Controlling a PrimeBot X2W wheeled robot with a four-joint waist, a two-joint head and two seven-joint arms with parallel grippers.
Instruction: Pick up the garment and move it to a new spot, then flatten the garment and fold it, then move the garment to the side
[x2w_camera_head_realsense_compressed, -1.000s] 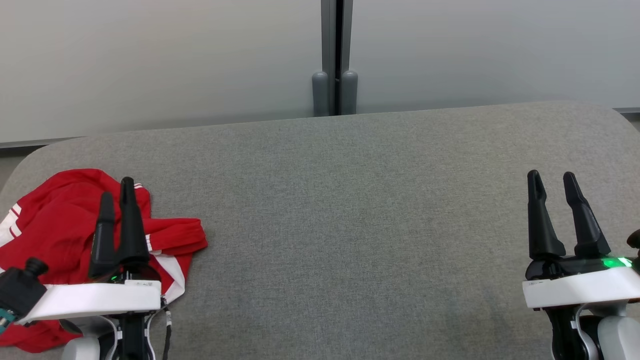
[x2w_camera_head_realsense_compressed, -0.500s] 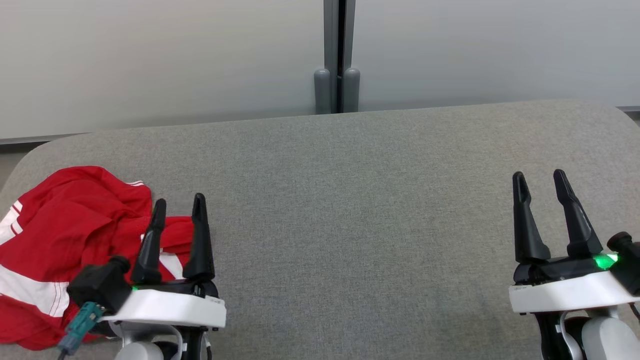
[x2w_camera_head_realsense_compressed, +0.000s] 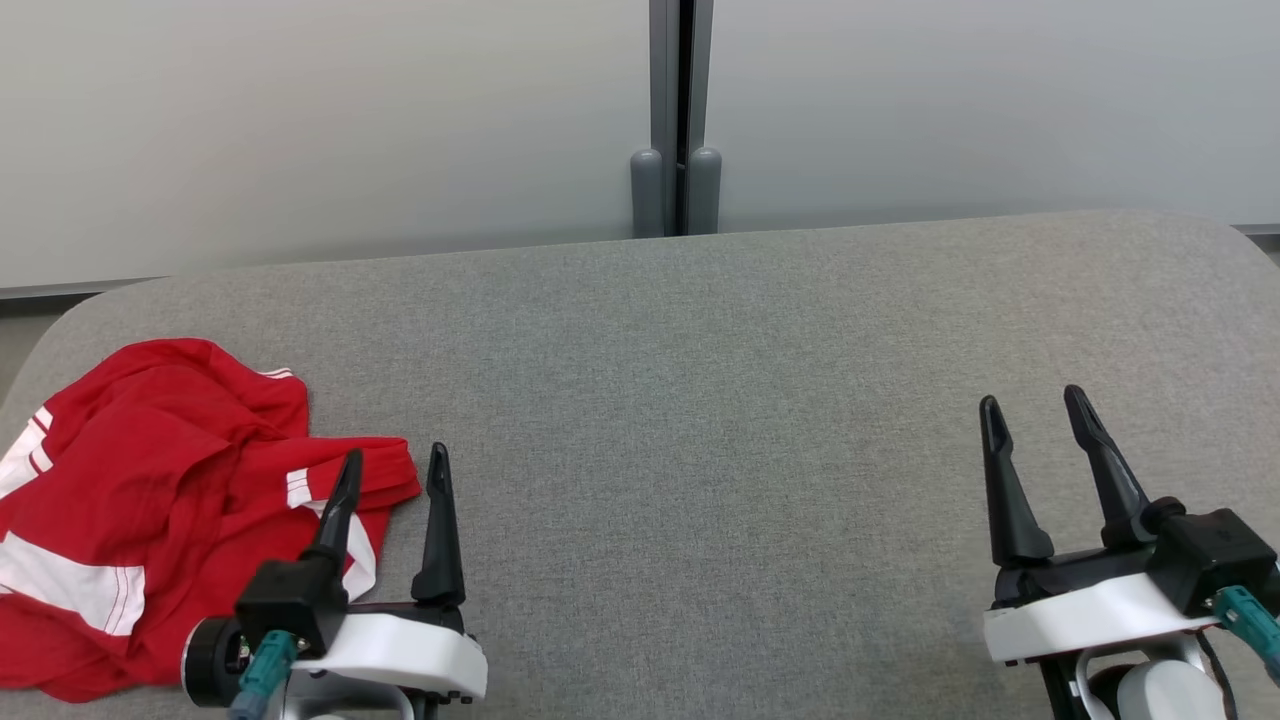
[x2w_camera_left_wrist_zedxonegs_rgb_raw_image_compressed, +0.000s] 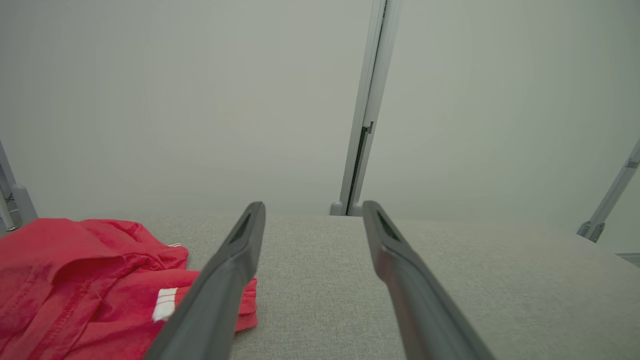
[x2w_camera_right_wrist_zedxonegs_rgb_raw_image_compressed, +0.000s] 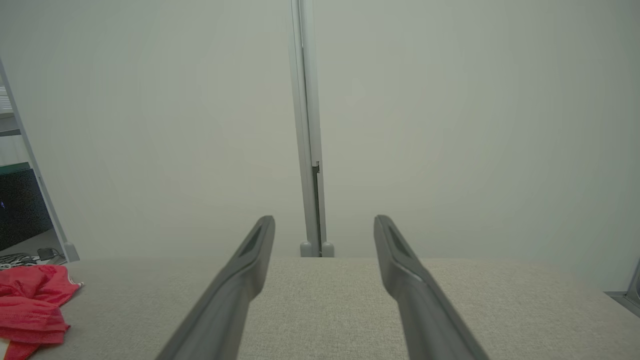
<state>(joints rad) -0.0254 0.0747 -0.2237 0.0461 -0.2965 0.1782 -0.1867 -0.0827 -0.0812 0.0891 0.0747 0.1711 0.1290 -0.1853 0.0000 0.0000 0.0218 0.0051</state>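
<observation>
left tool (x2w_camera_head_realsense_compressed: 394, 455) has slid off the red garment (x2w_camera_head_realsense_compressed: 150, 470), empty.

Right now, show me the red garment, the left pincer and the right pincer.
red garment (x2w_camera_head_realsense_compressed: 150, 480), head view, middle of the crumpled red cloth.
left pincer (x2w_camera_head_realsense_compressed: 395, 458), head view, midway between its fingertips.
right pincer (x2w_camera_head_realsense_compressed: 1031, 398), head view, midway between its fingertips.

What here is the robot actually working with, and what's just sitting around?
Part of the job:
- red garment, crumpled at the table's left end
- left gripper, open, at the garment's edge
- right gripper, open, holding nothing

Just surroundings:
- grey table
- pale wall panels
- grey post between them
</observation>
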